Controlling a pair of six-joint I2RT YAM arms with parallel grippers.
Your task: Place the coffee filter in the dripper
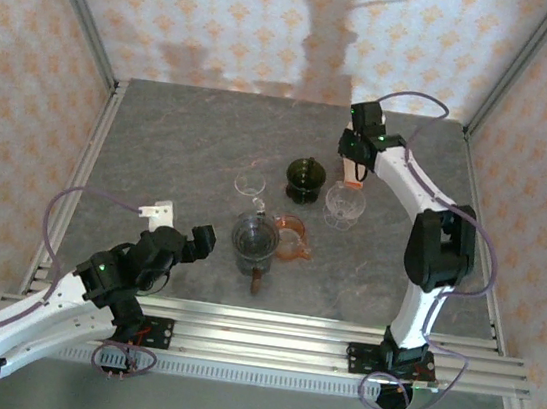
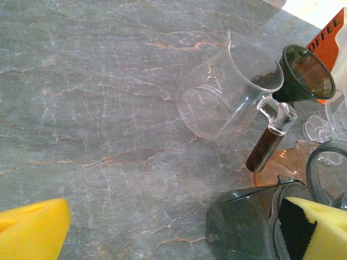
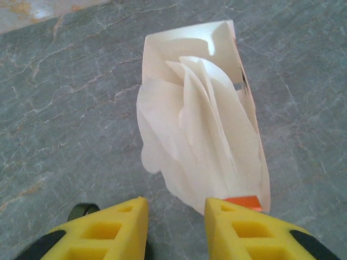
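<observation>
The right gripper (image 3: 176, 208) is moving well above the open filter box (image 3: 187, 46), in the upper centre-right of the overhead view. Its jaws are set partly apart above the fanned paper coffee filters (image 3: 200, 135), probably so that one sheet can be pinched out, and nothing is seen clamped yet. The left gripper (image 1: 198, 242) is held wide open and empty at lower left, away from the glassware, while the dark green dripper (image 1: 305, 178) is stood just left of the box.
</observation>
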